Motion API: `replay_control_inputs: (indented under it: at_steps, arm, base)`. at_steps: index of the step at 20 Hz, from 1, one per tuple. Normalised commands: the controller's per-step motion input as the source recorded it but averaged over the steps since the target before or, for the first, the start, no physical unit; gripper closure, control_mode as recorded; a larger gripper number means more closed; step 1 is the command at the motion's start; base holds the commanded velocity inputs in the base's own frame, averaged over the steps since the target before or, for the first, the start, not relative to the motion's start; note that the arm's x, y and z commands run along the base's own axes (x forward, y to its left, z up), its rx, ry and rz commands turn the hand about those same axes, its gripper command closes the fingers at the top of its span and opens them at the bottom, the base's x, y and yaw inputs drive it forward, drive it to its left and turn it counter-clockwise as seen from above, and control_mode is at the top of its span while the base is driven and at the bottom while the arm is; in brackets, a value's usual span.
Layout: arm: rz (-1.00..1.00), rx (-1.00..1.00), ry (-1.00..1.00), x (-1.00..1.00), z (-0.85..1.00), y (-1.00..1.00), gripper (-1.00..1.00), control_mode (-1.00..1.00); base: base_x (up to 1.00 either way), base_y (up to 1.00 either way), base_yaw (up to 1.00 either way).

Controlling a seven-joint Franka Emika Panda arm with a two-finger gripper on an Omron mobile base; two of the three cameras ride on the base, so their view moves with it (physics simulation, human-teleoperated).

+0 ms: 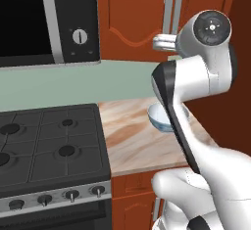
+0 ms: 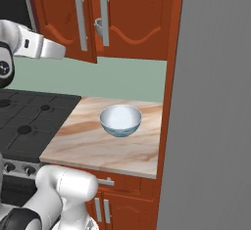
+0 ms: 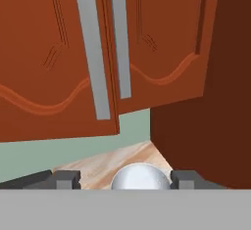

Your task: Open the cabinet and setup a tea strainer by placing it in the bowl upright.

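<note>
The reddish-brown cabinet [image 2: 132,9] hangs above the counter with its two silver bar handles side by side. Its left door [image 3: 49,53] stands slightly ajar, its lower edge swung out toward me; the right door [image 3: 162,28] looks shut. My gripper [image 2: 99,27] hovers just in front of the handles at their lower ends, open, with nothing between its fingertips [image 3: 63,177]. It also shows beside the handles as gripper [image 1: 163,42]. The bowl [image 2: 120,120], white inside and pale blue outside, stands upright on the counter below, partly hidden by my arm as bowl [image 1: 158,115]. The tea strainer shows in part through the gap between the cabinet doors.
A black-and-silver microwave [image 1: 49,18] hangs left of the cabinet above a black gas stove [image 1: 49,146]. The marble counter [image 2: 98,148] runs between the stove and a tall cabinet side [image 2: 166,102], beyond which rises a grey panel [image 2: 215,102]. Lower cabinet doors [image 2: 122,207] sit under the counter.
</note>
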Motion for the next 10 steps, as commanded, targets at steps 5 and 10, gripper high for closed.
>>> replay_control_inputs:
  at_steps: [5, 10]
  arm:
    - [0.00, 0.53, 0.00, 0.00, -0.10, -0.84, -1.00, -1.00]
    - [0.00, 0.74, 0.06, 0.04, -0.14, -0.66, -1.00, -1.00]
  base:
    - [0.00, 0.00, 0.00]
    - [0.00, 0.00, 0.00]
